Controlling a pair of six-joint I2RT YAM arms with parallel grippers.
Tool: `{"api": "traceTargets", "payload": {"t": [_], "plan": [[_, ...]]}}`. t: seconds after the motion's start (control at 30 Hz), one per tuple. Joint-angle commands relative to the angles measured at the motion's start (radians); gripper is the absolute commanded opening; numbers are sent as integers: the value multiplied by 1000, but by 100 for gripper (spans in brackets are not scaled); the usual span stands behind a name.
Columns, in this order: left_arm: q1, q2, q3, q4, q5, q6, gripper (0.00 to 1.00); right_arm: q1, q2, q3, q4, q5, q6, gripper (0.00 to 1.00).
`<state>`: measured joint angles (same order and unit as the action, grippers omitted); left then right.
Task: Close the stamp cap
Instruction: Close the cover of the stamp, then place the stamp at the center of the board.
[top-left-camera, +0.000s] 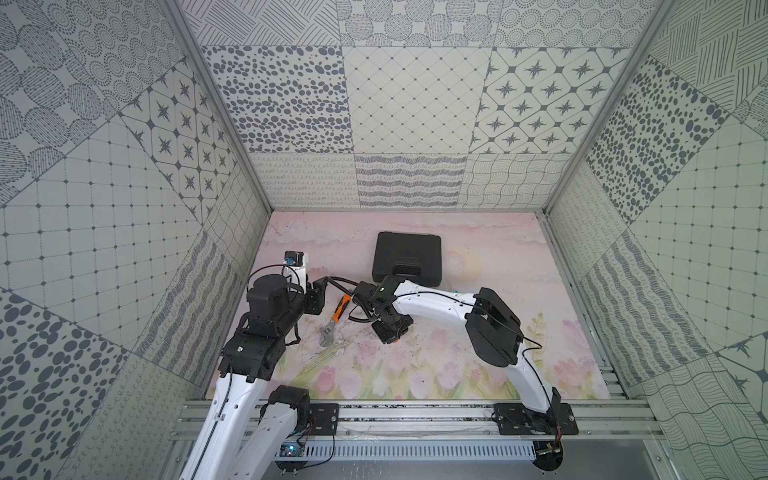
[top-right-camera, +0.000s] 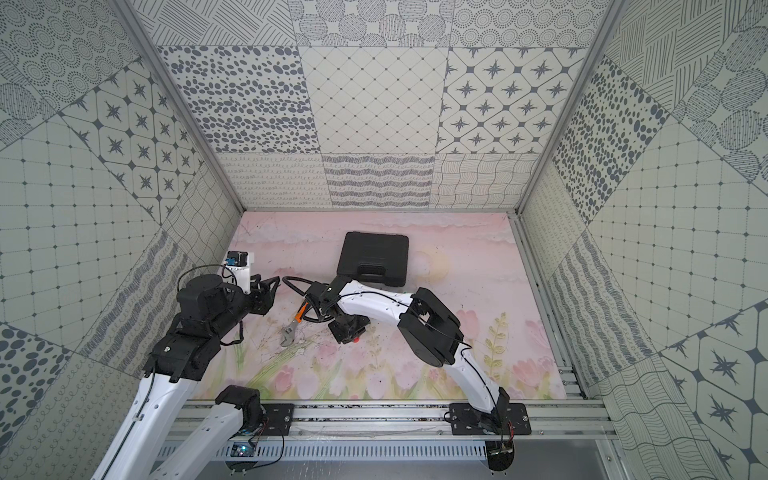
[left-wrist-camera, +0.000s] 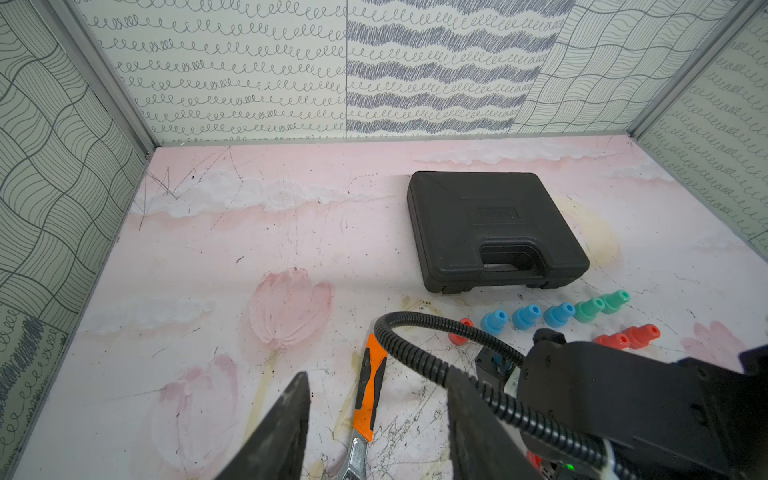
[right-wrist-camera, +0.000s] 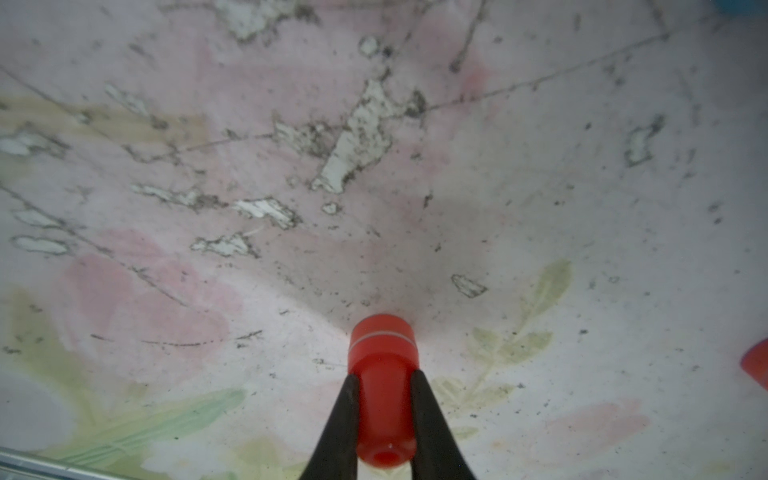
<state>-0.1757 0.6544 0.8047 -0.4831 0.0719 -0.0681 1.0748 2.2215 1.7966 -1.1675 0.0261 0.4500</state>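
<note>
The right pincer (right-wrist-camera: 384, 376) clenches the red stamp (right-wrist-camera: 382, 399) cap-down on the mid-desk (right-wrist-camera: 540, 187), its cap (right-wrist-camera: 380, 326) seemingly nearly seated, a thin seam left; the left pincer (left-wrist-camera: 378, 378) hangs released.

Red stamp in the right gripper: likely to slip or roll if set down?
The red stamp looks like smooth, glossy plastic, pinched by the right gripper at its narrower neck, so it might pivot or slip. Its round body would probably roll if laid sideways. It seems rigid and light.
</note>
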Motion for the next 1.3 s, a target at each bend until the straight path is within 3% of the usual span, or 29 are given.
{"api": "traceTargets", "payload": {"t": [0.0,0.27,0.57,0.8,1.03,1.27], "plan": [[3,2,3,3,0,22,53,-14,51,-105,98,-55,34,0],[3,3,3,3,-1,22,53,-172,-136,-153,82,-22,3,3],[3,10,2,2,-1,22,53,-320,-153,-153,69,12,-51,6],[2,13,2,0,-7,22,53,-347,-128,-135,49,11,-69,10],[3,16,3,1,-5,22,53,-348,-136,-134,49,16,-65,30],[3,19,4,2,-4,22,53,-348,-182,-120,39,30,-62,37]]}}
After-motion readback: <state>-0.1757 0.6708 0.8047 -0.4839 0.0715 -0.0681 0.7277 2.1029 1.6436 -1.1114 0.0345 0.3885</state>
